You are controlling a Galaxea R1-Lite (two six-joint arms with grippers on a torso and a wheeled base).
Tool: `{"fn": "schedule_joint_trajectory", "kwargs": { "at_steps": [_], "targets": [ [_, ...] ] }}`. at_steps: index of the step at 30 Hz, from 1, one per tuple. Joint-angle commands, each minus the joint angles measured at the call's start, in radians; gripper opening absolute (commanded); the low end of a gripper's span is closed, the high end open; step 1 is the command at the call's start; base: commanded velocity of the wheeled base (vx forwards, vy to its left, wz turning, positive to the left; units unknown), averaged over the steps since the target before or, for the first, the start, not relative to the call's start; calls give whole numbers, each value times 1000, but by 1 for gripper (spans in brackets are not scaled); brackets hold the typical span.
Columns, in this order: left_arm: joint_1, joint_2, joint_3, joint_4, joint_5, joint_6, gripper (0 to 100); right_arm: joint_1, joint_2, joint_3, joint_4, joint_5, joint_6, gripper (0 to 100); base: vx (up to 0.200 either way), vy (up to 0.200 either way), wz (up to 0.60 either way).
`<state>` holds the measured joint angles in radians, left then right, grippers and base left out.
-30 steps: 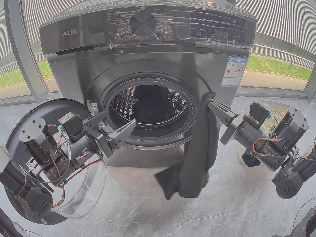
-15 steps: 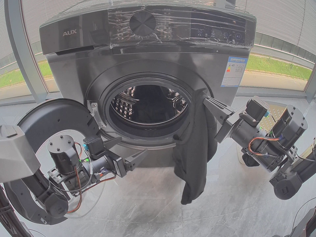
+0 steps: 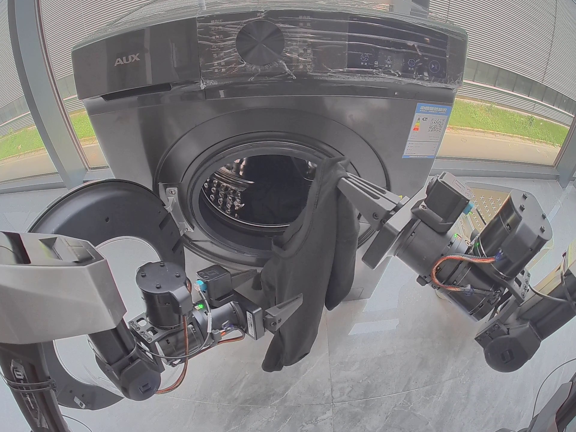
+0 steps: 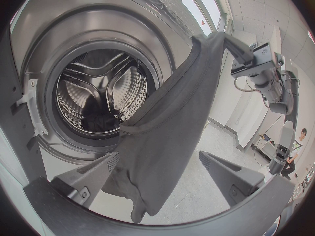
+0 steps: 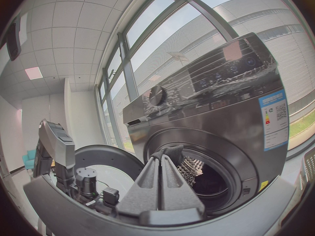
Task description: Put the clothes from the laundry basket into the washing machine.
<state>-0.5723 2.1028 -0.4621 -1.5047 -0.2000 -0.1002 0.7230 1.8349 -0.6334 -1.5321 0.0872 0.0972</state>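
Carrying the dark garment, jaws clamped on its top, right gripper has swung to the drum opening right rim. Left gripper, jaws wide, has dropped below the opening. Garment not yet inside; insertion looks next.

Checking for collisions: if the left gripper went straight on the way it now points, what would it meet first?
Most likely the dark garment hanging from the right gripper: it drapes just ahead of the left gripper, jaws open; exact depth unclear.
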Motion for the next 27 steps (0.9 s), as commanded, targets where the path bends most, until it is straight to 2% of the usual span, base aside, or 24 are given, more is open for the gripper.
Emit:
{"fn": "schedule_joint_trajectory", "kwargs": {
  "at_steps": [1, 8, 27],
  "targets": [
    [-4, 75, -39, 1, 1, 5, 100, 26, 30, -19, -2, -1, 2, 0, 0, 0, 0],
    [5, 161, -109, 1, 11, 50, 100, 56, 40, -28, -2, -3, 2, 0, 0, 0, 0],
    [3, 298, -294, 9, 7, 50, 100, 82, 26, -6, -5, -4, 6, 0, 0, 0, 0]
  ]
}}
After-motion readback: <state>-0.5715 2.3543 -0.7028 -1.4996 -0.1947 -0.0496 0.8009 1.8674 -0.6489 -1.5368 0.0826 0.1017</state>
